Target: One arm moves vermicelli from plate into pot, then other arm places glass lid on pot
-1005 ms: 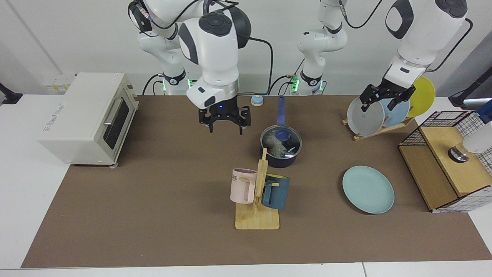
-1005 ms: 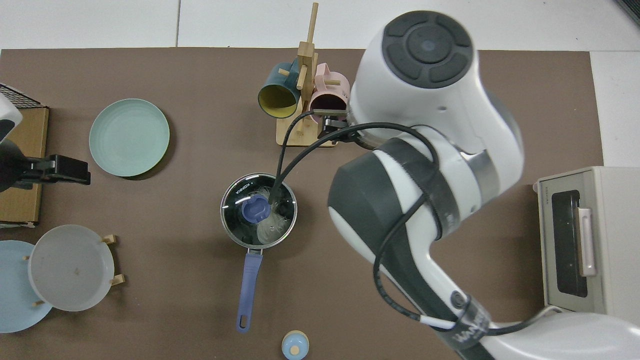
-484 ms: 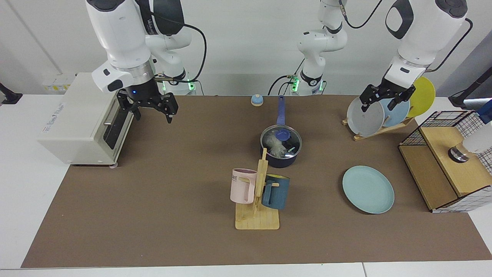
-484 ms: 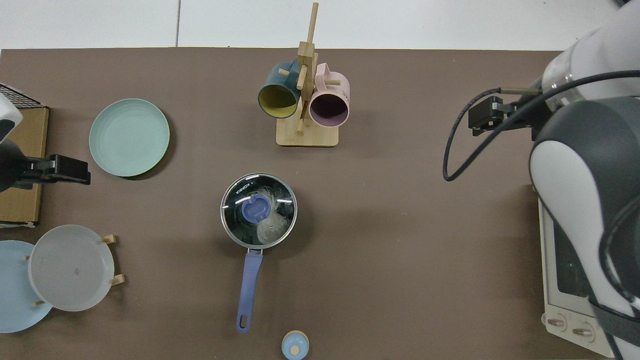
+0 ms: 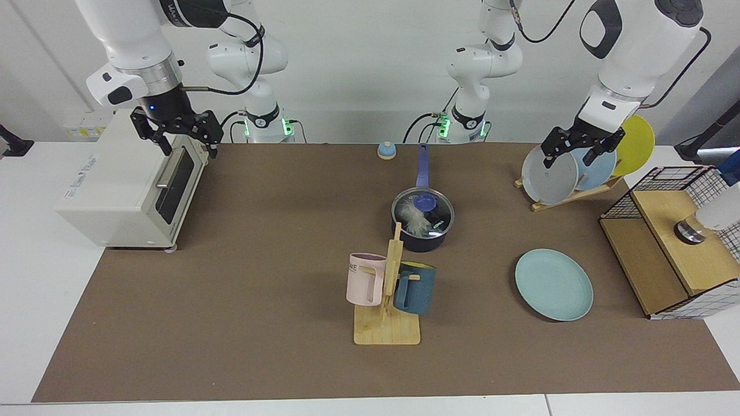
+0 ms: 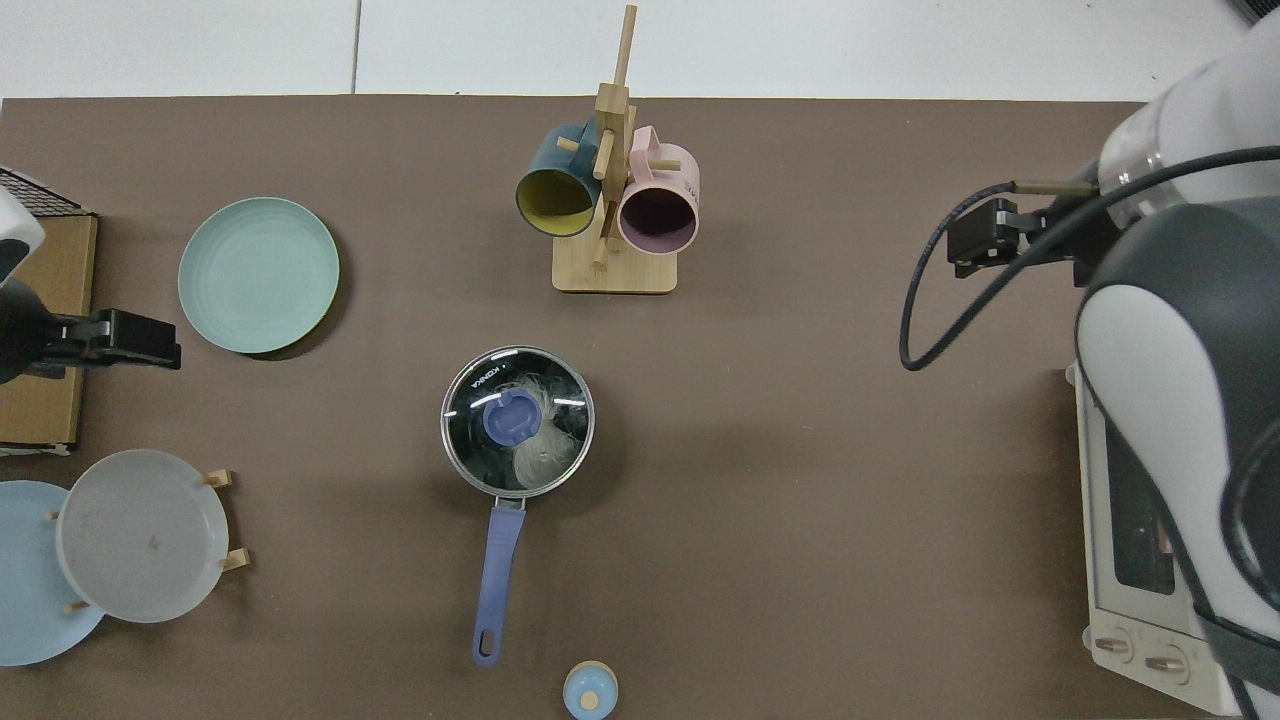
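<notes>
The black pot with its blue-purple handle stands mid-table. The glass lid sits on it, blue knob up. Through the glass the white vermicelli shows inside the pot. The teal plate lies bare to the side. My right gripper hangs open and empty above the toaster oven, far from the pot. My left gripper waits open and empty in front of the plate rack.
A toaster oven stands at one table end. A wooden mug rack with two mugs sits near the pot. A plate rack, a wire-and-wood box and a small blue knobbed piece are also here.
My right gripper has swung away from beside the pot and risen to above the toaster oven. The lid, pot and left arm have not moved.
</notes>
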You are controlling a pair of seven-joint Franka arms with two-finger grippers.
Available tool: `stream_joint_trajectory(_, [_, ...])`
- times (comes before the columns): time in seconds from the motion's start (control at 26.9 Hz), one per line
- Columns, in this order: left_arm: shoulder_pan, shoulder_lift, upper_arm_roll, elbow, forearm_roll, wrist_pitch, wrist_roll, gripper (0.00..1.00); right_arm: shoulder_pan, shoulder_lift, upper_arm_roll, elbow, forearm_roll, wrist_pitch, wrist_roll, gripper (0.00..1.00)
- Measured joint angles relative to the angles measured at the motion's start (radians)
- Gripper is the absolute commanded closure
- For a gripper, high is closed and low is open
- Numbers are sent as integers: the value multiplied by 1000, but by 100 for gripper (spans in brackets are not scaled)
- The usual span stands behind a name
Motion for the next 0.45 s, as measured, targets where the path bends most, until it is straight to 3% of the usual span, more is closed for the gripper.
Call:
stream_joint_trajectory(0.22, [0, 0, 0, 0, 0, 0, 0, 0, 1, -31, -72, -45, 0, 17, -64, 0])
stream_joint_trajectory(0.45, [0, 0, 0, 0, 0, 0, 0, 0, 4, -32, -72, -45, 0, 30, -68, 0])
